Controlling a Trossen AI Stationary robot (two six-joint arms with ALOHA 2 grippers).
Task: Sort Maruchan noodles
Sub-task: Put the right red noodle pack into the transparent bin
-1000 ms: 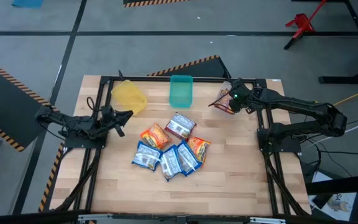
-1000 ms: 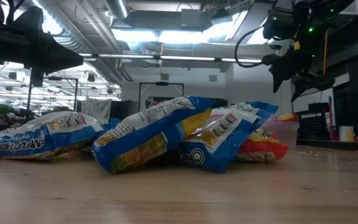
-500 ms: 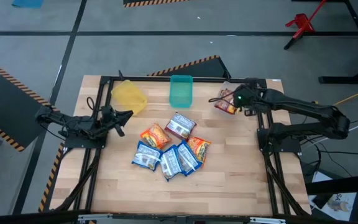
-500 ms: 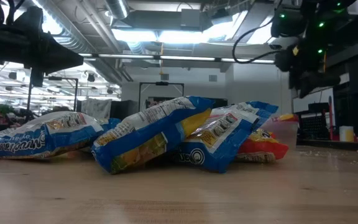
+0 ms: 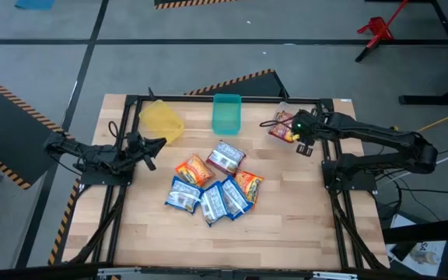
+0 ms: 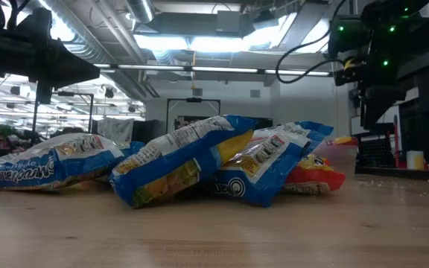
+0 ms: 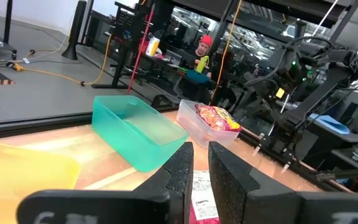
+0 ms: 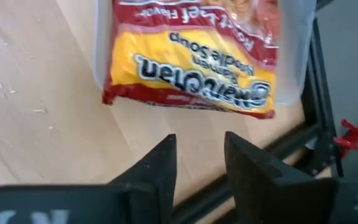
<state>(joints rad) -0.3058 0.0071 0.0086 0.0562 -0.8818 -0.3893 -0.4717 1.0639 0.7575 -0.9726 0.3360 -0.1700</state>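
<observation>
The right gripper (image 5: 300, 142) hangs above the worktop (image 5: 286, 225) near its far right corner, just beside a clear bin (image 5: 281, 124). Its fingers (image 8: 160, 163) stand narrow with a slim gap, holding nothing. A red-and-yellow noodle packet (image 8: 191, 59) lies in that clear bin, hanging over its rim.

6 more packets sit in a loose cluster at the middle of the worktop: a red/silver packet (image 5: 225, 156), 2 orange packets (image 5: 194, 169) and (image 5: 248, 184), and 3 blue-and-white packets (image 5: 183, 194), (image 5: 212, 202) and (image 5: 234, 199), several overlapping.

A teal bin (image 5: 225, 113) and a yellow bin (image 5: 161, 120) stand along the far edge.

The left gripper (image 5: 148, 150) waits near the left edge, fingers (image 7: 180, 168) almost together, empty.
</observation>
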